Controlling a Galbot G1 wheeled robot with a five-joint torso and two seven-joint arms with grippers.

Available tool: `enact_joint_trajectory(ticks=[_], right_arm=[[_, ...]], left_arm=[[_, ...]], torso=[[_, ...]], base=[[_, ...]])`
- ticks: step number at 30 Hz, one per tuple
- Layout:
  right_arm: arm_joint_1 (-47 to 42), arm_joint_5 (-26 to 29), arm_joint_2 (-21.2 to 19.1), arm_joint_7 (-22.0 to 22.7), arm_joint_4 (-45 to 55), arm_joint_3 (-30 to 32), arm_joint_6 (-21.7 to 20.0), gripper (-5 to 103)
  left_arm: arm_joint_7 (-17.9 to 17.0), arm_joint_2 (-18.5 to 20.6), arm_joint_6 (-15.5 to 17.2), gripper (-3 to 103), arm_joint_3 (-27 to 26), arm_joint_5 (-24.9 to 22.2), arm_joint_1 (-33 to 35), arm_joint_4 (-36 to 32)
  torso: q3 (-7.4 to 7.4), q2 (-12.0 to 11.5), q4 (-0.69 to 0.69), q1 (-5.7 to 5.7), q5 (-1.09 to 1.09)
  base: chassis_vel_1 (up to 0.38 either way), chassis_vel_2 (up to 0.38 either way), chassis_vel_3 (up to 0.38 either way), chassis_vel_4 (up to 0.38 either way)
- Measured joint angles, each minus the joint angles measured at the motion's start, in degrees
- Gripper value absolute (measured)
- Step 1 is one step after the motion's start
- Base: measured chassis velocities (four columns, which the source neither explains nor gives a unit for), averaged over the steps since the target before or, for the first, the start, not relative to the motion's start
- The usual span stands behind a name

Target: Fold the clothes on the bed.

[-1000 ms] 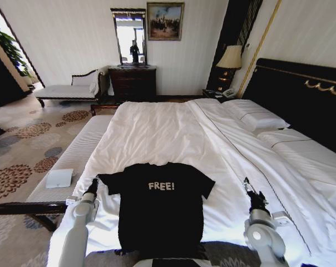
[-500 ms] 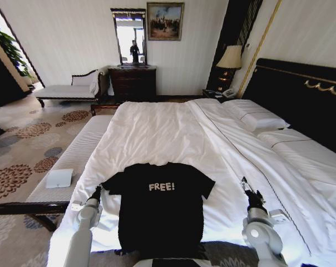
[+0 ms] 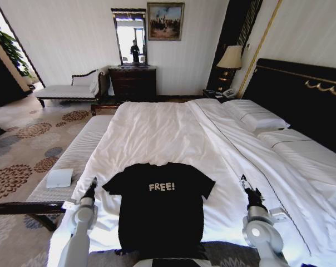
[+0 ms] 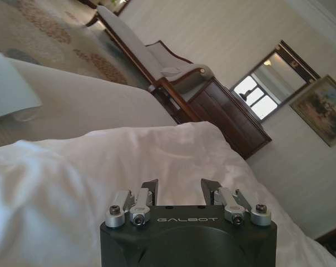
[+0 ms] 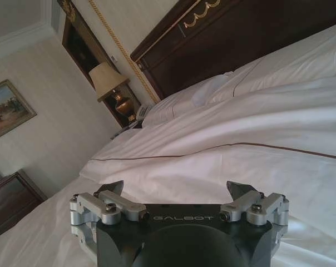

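The bed was huge, with white sheets. The black T-shirt with white "FREE!" lay flat near its foot edge, long axis running toward the robot, collar pointing away, sleeves spread. Left gripper sat just beside the left sleeve and right gripper hovered further off the right one, both spread apart, empty.

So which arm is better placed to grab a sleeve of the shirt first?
Probably the left. The left gripper sits close beside the T-shirt's near sleeve, fingers open. The right gripper, also open, hangs farther out over the bed, with bare sheet between.
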Motion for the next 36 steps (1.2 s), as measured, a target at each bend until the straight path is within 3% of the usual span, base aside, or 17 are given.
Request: enact_joint_trajectory(ticks=[2,3,4,6,8,9,15,19,26,31,33,36], right_arm=[[-0.4,0.3,-0.2,0.1,0.5,0.5,0.0,100],[-0.4,0.3,-0.2,0.1,0.5,0.5,0.0,100],[-0.5,0.4,-0.2,0.1,0.6,0.7,0.0,100],[-0.8,0.6,-0.2,0.3,1.0,1.1,-0.1,100],[-0.8,0.6,-0.2,0.3,1.0,1.2,-0.1,100],[-0.9,0.6,-0.2,0.4,1.0,1.3,-0.1,100],[-0.9,0.4,0.2,0.7,1.1,1.6,-0.3,100],[-1.0,0.2,0.8,0.7,0.7,1.8,-0.3,100],[-0.9,-0.6,1.6,0.9,0.3,1.6,-0.4,100],[-1.0,-1.0,2.1,1.2,0.3,1.5,-0.5,100],[-1.1,-1.2,2.2,1.2,0.3,1.5,-0.5,100],[-1.6,-1.6,2.6,1.2,0.3,1.5,-0.5,100]], left_arm=[[-1.5,1.4,5.5,58,2.5,2.3,-5.0,2.2],[-1.5,1.4,5.5,58,2.5,2.3,-5.0,2.2],[-2.1,1.7,7.5,58,3.6,3.0,-6.7,3.5],[-3.3,1.9,11.5,69,7.5,4.1,-11.8,7.9],[-3.6,1.9,12.4,69,8.3,4.1,-12.8,9.0],[-4.2,1.7,14.5,80,10.2,4.1,-15.6,11.9],[-3.4,1.7,19.7,98,15.5,4.3,-24.6,23.5],[-2.9,2.0,20.5,100,17.3,5.4,-26.6,27.4],[-3.0,2.1,21.1,100,17.7,5.8,-26.1,27.7],[-4.2,2.6,23.6,100,17.2,3.2,-24.9,25.5],[-3.7,2.7,22.4,100,16.7,3.1,-24.8,25.0],[0.1,3.7,15.9,100,15.0,3.0,-23.1,22.2]], torso=[[0.0,0.0,0.0,0.0,0.01],[0.0,0.0,0.0,0.0,0.01],[0.0,0.0,0.0,0.01,-0.01],[0.01,0.0,-0.01,0.01,-0.01],[0.0,0.0,-0.02,0.01,-0.01],[0.01,0.0,-0.02,0.01,-0.01],[0.01,0.0,-0.02,0.01,-0.01],[0.01,0.0,-0.01,0.01,-0.01],[0.0,0.0,-0.01,0.01,0.0],[0.01,0.0,0.0,0.01,-0.01],[0.0,0.0,-0.01,0.01,-0.02],[0.0,0.0,-0.01,0.01,-0.01]], base=[[0.0,0.0,0.0,0.0],[0.0,0.0,0.0,0.0],[0.0,0.0,0.0,0.0],[0.0,0.0,0.0,0.0],[0.0,0.0,0.0,0.0],[0.0,0.0,0.0,0.0],[0.0,0.0,0.0,0.0],[0.0,0.0,0.0,0.0],[0.0,0.0,0.0,0.0],[0.0,0.0,0.0,0.0],[0.0,0.0,0.0,0.0],[0.0,0.0,0.0,0.0]])
